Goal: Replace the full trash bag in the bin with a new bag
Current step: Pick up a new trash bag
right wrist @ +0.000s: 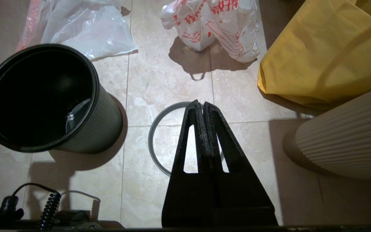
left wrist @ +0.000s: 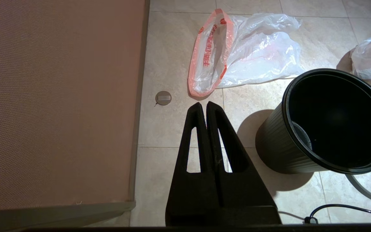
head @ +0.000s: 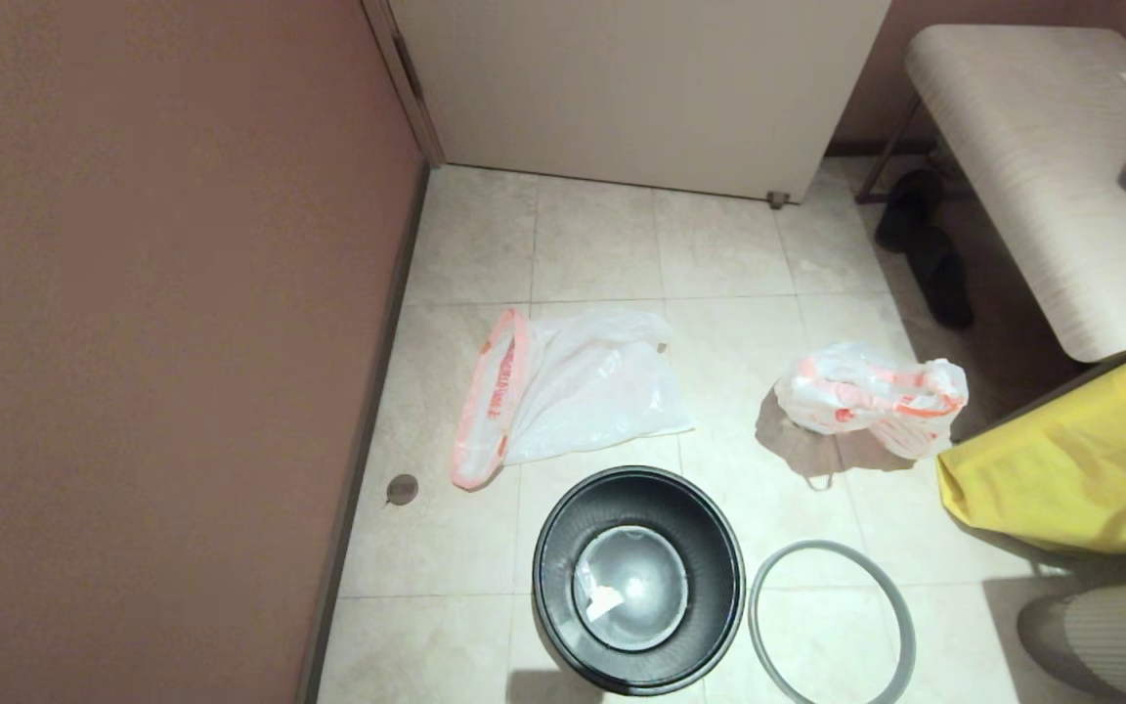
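Old bag out, bin unlined: fitting the new bag is the step in hand

Next likely means grasping the new bag [left wrist: 246, 51] lying flat just beyond the left gripper [left wrist: 204, 104], fingers pressed together; bin [left wrist: 330, 122] beside them. Right gripper [right wrist: 199, 103], also closed, hangs over the grey hoop [right wrist: 155, 129], full trash bag [right wrist: 211, 29] farther ahead
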You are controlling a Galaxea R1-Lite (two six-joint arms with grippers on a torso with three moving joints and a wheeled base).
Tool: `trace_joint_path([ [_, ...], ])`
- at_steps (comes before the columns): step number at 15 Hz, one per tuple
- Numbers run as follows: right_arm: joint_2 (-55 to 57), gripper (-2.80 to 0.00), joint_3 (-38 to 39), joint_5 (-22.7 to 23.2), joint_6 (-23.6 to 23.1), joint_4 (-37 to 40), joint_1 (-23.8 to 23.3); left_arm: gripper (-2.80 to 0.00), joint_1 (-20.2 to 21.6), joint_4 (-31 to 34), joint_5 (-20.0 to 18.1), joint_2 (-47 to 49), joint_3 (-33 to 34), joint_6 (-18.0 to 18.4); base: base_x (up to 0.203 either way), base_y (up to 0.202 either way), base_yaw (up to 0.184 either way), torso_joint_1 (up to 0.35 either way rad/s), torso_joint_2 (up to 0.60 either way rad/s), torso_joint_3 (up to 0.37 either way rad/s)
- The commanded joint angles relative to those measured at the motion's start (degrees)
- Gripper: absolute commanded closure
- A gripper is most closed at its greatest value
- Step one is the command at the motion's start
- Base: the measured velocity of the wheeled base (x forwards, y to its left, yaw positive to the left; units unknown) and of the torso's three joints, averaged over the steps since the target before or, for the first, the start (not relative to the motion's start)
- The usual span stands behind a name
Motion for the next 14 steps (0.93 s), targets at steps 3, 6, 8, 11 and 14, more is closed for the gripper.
trace_joint_path([
  [3, 0.1, 0.0, 0.5, -0.1, 0.5, -0.3, 0.0, 0.0, 0.0, 0.0, 0.0, 0.1, 0.0, 0.0, 0.0, 0.0, 0.0, 0.0, 0.0, 0.0],
  [6, 0.2, 0.0, 0.5, -0.1, 0.5, -0.3, 0.0, 0.0, 0.0, 0.0, 0.0, 0.1, 0.0, 0.0, 0.0, 0.0, 0.0, 0.0, 0.0, 0.0],
  [8, 0.1, 0.0, 0.5, -0.1, 0.5, -0.3, 0.0, 0.0, 0.0, 0.0, 0.0, 0.1, 0.0, 0.0, 0.0, 0.0, 0.0, 0.0, 0.0, 0.0],
  [11, 0.2, 0.0, 0.5, -0.1, 0.5, -0.3, 0.0, 0.0, 0.0, 0.0, 0.0, 0.1, 0.0, -0.2, 0.0, 0.0, 0.0, 0.0, 0.0, 0.0],
  [14, 0.2, 0.0, 0.5, -0.1, 0.5, -0.3, 0.0, 0.0, 0.0, 0.7, 0.2, 0.3, -1.0, 1.1, 0.0, 0.0, 0.0, 0.0, 0.0, 0.0],
])
